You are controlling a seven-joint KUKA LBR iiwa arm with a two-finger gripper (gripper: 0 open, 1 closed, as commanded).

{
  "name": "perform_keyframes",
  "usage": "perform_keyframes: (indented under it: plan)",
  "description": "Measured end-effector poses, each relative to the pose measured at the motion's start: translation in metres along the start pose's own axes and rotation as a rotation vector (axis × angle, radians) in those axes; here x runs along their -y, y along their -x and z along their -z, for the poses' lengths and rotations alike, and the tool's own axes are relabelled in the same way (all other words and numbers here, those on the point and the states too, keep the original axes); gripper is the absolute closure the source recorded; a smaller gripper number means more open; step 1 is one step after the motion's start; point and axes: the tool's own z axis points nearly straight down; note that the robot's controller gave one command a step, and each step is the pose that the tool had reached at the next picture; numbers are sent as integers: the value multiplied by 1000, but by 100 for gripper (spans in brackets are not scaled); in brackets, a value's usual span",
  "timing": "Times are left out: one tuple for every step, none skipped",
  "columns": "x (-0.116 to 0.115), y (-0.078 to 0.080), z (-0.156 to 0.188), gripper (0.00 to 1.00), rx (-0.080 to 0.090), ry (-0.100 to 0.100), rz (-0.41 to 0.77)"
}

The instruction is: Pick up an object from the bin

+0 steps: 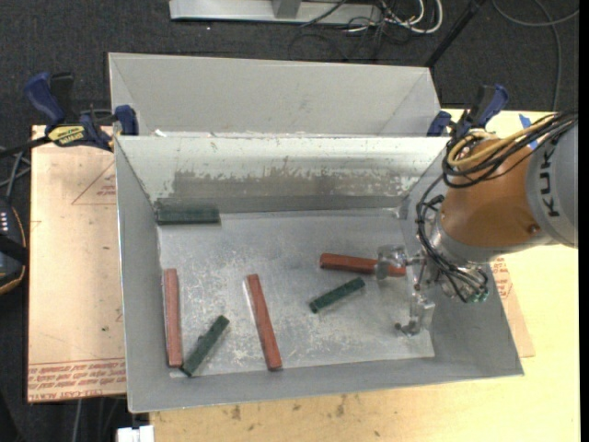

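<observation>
The pincer (411, 322) hangs low over bare floor in the right near part of the bin (276, 178). Whether it is apart or together cannot be told, and nothing shows in its grip. The arm (488, 215) reaches in over the right wall. Nearest to the pincer is the short red stick (354, 263), just to its left and a little farther back, with its right end by the wrist. Just nearer than that stick lies a small green stick (337, 295), tilted. Well to the left lie a long red stick (263, 322), a dark green stick (205, 345) and a red bar (171, 317). A green bar (188, 215) lies along the far wall, left.
</observation>
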Motion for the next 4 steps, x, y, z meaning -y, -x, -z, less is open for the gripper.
perform_keyframes:
  plan:
    - [-27,36,-23,0,-9,2,88]
    - [-41,66,4,0,-3,4,142]
    - [-110,38,-21,100,-3,4,318]
    - [-110,38,-21,100,-3,4,319]
